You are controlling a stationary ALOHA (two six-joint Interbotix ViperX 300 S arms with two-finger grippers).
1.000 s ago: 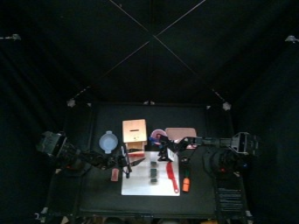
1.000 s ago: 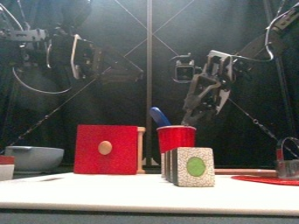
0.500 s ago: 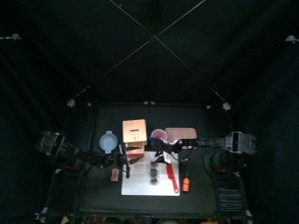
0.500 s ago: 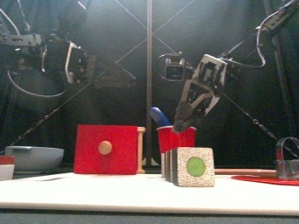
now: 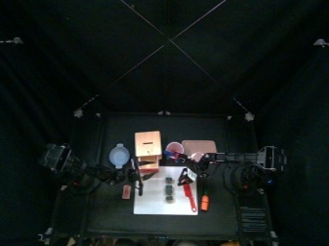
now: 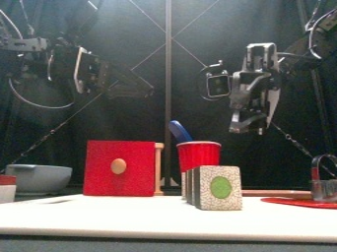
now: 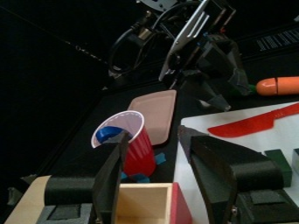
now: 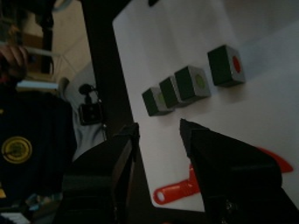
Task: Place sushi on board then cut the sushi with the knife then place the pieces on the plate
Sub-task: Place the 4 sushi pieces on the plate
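The toy sushi roll (image 5: pixel 170 188) of several dark green blocks lies on the white board (image 5: pixel 154 205). In the right wrist view one block (image 8: pixel 225 65) with a red spot sits slightly apart from the other three (image 8: pixel 173 91). The red knife (image 5: pixel 189 192) lies flat on the board to the right of the sushi. My right gripper (image 6: pixel 245 120) hangs open and empty above the board, slanting down over the knife (image 8: pixel 177 192). Beside the board's left edge, my left gripper (image 5: pixel 138 173) is held high and open, holding nothing. The pink plate (image 5: pixel 199 147) lies behind the board.
A red cup (image 6: pixel 198 156) holding a blue knife (image 6: pixel 178 130) stands behind the sushi (image 6: pixel 215 187). The wooden box (image 5: pixel 148 144) is at the back left, with the blue-grey bowl (image 5: pixel 119 154) left of it. An orange toy food (image 5: pixel 203 202) lies just off the board's right edge. A metal cutter (image 6: pixel 325 177) stands far right.
My right gripper dipped toward the red cup, then drew back to the right, rose and turned slightly. The left arm, sushi and knife have stayed put.
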